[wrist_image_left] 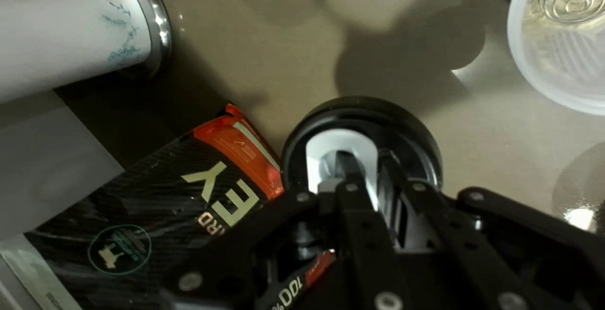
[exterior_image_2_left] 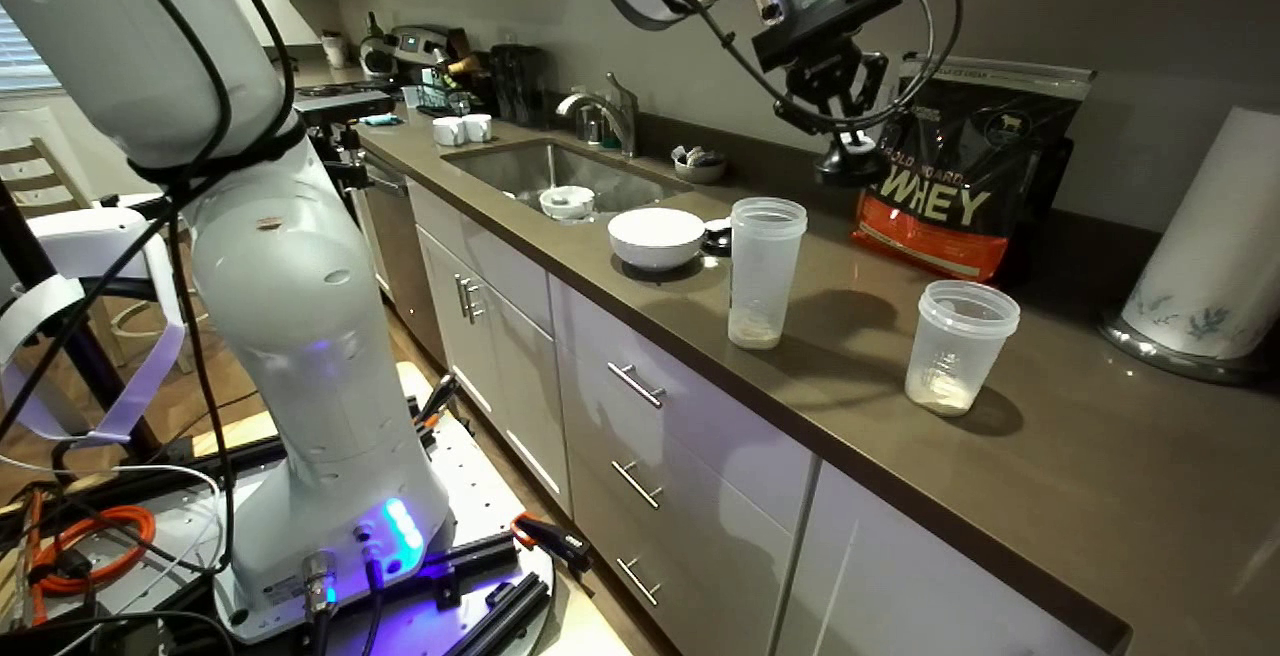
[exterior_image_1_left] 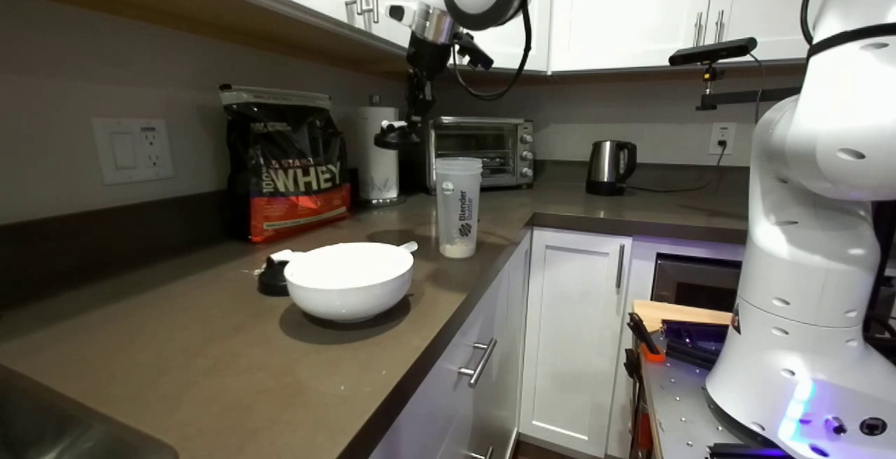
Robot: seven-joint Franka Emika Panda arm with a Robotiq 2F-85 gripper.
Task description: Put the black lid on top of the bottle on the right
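Note:
The black lid point(exterior_image_1_left: 396, 137) has a white carry loop and hangs level in the air; it also shows in an exterior view point(exterior_image_2_left: 846, 172) and in the wrist view point(wrist_image_left: 361, 111). My gripper point(wrist_image_left: 368, 163) is shut on its loop, one finger inside the loop and one outside. The bottle point(exterior_image_1_left: 459, 210), tall, translucent and open-topped with a dark label and some powder inside, stands upright on the counter; it also shows in an exterior view point(exterior_image_2_left: 765, 271). The lid is higher than the bottle's rim and off to its side, toward the whey bag.
A shorter translucent cup point(exterior_image_2_left: 960, 346) stands near the bottle. A white bowl point(exterior_image_1_left: 350, 280) and another black lid point(exterior_image_1_left: 274, 276) sit farther along. A whey bag point(exterior_image_1_left: 290, 161), a paper towel roll point(exterior_image_1_left: 378, 154) and a toaster oven point(exterior_image_1_left: 483, 154) stand at the back.

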